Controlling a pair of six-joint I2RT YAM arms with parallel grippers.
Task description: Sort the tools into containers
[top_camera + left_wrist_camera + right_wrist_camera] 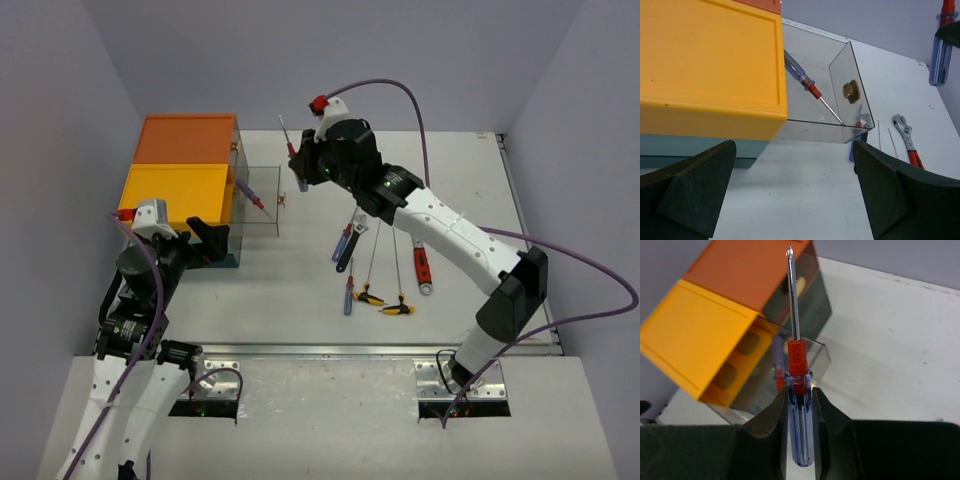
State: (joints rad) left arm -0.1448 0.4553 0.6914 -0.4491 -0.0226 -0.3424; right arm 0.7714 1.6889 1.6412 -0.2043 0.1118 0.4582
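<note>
Item: my right gripper (799, 405) clenched on screwdriver (798, 360), clear blue handle, red collar, steel shaft; my left gripper (794, 152) released.

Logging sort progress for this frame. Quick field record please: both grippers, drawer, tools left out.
right gripper: shut on screwdriver by its blue handle, shaft sticking out past the fingers, near the open drawer
left gripper: open, empty, in front of yellow box
drawer: clear, pulled out from under yellow box, holds second screwdriver
loose on table: wrench, hex keys, more screwdrivers
</note>
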